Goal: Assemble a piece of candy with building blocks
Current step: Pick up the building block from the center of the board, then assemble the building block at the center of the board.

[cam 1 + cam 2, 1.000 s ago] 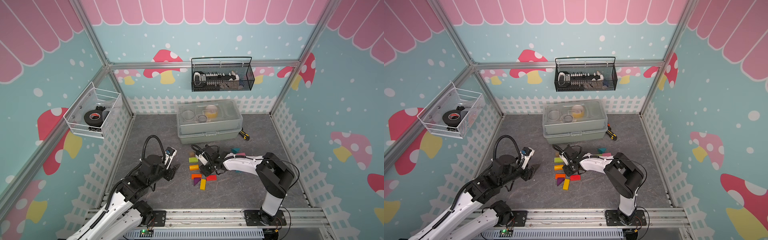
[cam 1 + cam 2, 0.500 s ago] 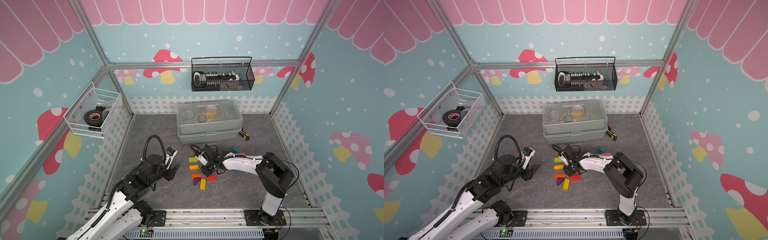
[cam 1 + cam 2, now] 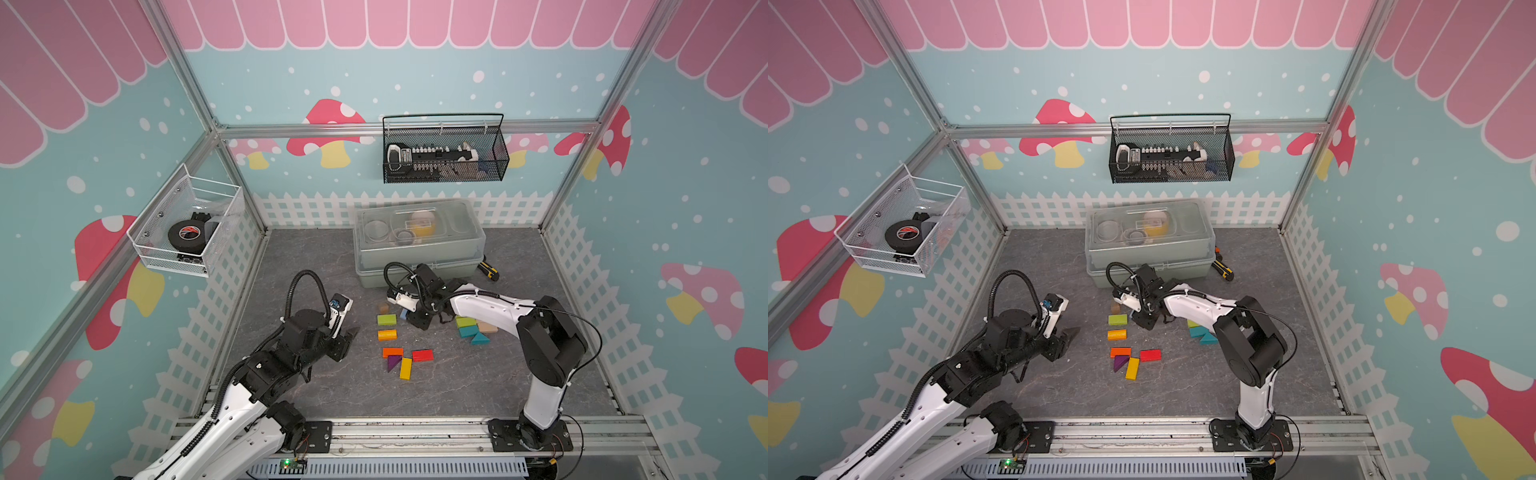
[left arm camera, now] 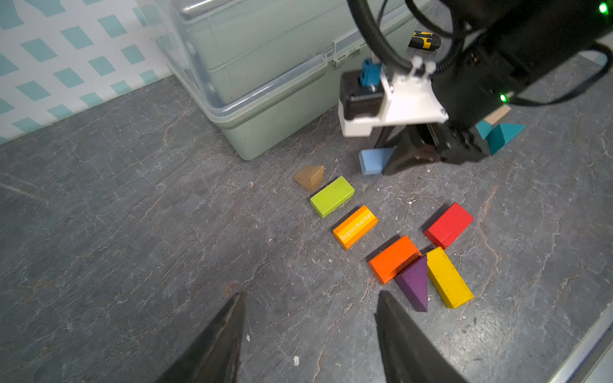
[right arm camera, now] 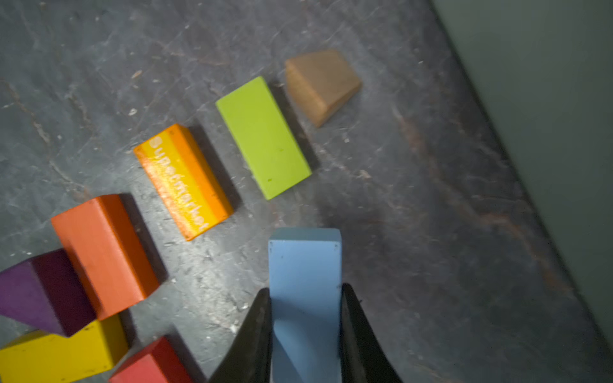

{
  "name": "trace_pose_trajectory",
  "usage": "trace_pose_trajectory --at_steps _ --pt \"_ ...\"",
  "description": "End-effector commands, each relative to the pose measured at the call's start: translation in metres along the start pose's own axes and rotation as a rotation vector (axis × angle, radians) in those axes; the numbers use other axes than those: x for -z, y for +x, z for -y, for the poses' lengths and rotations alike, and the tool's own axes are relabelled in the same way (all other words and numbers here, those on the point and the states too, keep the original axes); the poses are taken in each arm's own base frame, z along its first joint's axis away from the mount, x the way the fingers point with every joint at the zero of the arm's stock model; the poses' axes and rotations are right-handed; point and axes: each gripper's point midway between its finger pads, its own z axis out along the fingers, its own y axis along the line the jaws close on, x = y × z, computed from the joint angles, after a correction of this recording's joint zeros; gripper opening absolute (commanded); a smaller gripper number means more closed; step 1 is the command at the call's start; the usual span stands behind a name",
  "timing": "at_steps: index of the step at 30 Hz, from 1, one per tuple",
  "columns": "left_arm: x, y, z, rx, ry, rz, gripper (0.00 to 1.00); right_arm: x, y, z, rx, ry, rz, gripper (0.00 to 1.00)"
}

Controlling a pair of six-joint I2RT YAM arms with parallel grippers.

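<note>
Building blocks lie on the grey floor. A tan prism [image 3: 383, 308], a green bar [image 3: 387, 319] and an orange "Supermarket" bar [image 3: 387, 334] form a row. Below them sit an orange bar [image 3: 392, 352], a purple prism [image 3: 393, 363], a yellow bar [image 3: 405, 368] and a red bar [image 3: 422, 355]. Teal, green and tan blocks [image 3: 471, 331] cluster under the right arm. My right gripper [image 5: 305, 288] is shut on a light blue bar [image 5: 304, 262] low over the floor, right of the green bar. My left gripper [image 4: 310, 298] stands open and empty, left of the blocks.
A clear lidded plastic box [image 3: 417, 241] stands just behind the right gripper. A yellow-black screwdriver [image 3: 488, 270] lies at its right corner. A black wire basket [image 3: 444, 151] and a white basket with tape [image 3: 187, 230] hang on the walls.
My right gripper's jaws have closed onto the light blue bar. The left arm has barely shifted and stays open.
</note>
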Motion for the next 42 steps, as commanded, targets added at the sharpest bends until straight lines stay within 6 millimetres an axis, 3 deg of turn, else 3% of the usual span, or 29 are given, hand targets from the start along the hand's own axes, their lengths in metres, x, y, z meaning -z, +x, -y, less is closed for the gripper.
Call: trace_pose_trajectory --at_steps 1,6,20,42 --pt "-0.001 0.001 -0.005 0.007 -0.027 -0.001 0.62 -0.011 0.019 -0.008 0.124 -0.139 -0.065 0.18" --pt "-0.002 0.002 -0.005 -0.003 -0.027 -0.005 0.62 -0.019 0.022 0.000 0.220 -0.177 -0.100 0.19" --pt "-0.007 0.009 -0.004 -0.040 -0.019 -0.041 0.61 -0.032 0.015 -0.008 0.422 -0.281 -0.080 0.21" --pt "-0.010 0.011 -0.003 -0.044 -0.017 -0.054 0.62 -0.051 0.013 -0.016 0.453 -0.321 -0.113 0.26"
